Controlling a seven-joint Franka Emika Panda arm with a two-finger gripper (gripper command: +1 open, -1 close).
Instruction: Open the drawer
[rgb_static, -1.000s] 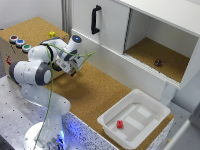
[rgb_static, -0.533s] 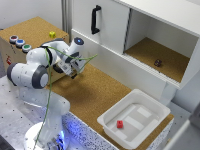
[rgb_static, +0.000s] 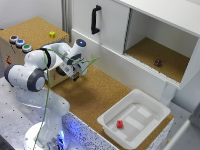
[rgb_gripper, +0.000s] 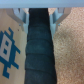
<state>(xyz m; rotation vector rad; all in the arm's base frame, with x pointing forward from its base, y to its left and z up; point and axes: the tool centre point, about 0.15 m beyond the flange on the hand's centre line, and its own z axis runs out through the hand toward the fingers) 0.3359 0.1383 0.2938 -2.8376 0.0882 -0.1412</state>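
The cork-topped wooden box (rgb_static: 35, 30) with coloured buttons (rgb_static: 20, 43) stands at the exterior view's upper left. My gripper (rgb_static: 74, 69) is at the handle of the box's pulled-out drawer, low down, and the drawer's front shows beside my arm. In the wrist view my gripper (rgb_gripper: 39, 12) looks open. Its fingers (rgb_gripper: 20, 14) stand on either side of a blurred dark strip (rgb_gripper: 39, 50). Beside the strip is light plywood with a blue pixel figure (rgb_gripper: 9, 46). I cannot tell whether the fingers touch the strip.
A small yellow block (rgb_static: 52, 34) lies on the box top. A white cabinet door with a black handle (rgb_static: 95, 20) is behind. An open compartment holds a small dark object (rgb_static: 158, 62). A white tub (rgb_static: 145, 127) with a red block (rgb_static: 120, 124) stands at the exterior view's lower right.
My gripper has shifted slightly away from the box's side. The drawer has moved out with my gripper.
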